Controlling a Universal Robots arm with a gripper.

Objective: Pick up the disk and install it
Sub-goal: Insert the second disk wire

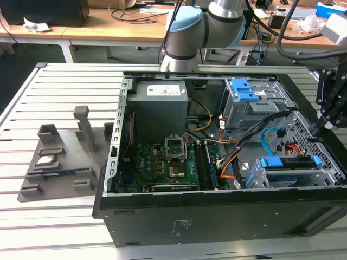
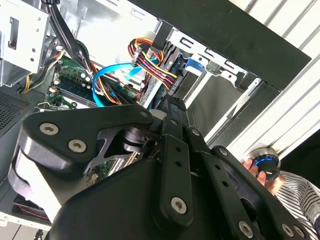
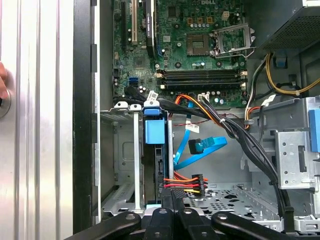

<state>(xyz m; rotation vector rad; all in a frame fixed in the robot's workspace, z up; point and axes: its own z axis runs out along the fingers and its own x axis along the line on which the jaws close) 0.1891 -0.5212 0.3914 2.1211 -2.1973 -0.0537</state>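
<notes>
We see the open black computer case (image 1: 217,216) lying on the slatted metal surface (image 1: 59,227), with the green motherboard (image 1: 162,165) exposed inside. The disk (image 1: 287,162), a flat drive framed by a blue plastic carrier, sits on edge in the grey metal drive cage (image 1: 312,176) at the case corner near the exterior view's right; in the first wrist view its blue carrier end (image 3: 154,132) shows between the cage rails. The black end effector (image 1: 331,116) hangs just above that cage, beside the red-and-yellow power cable (image 3: 185,182). We cannot tell whether it is released or clenched. A person's hand (image 2: 262,175) rests by a round knob (image 2: 264,162) beyond the case.
</notes>
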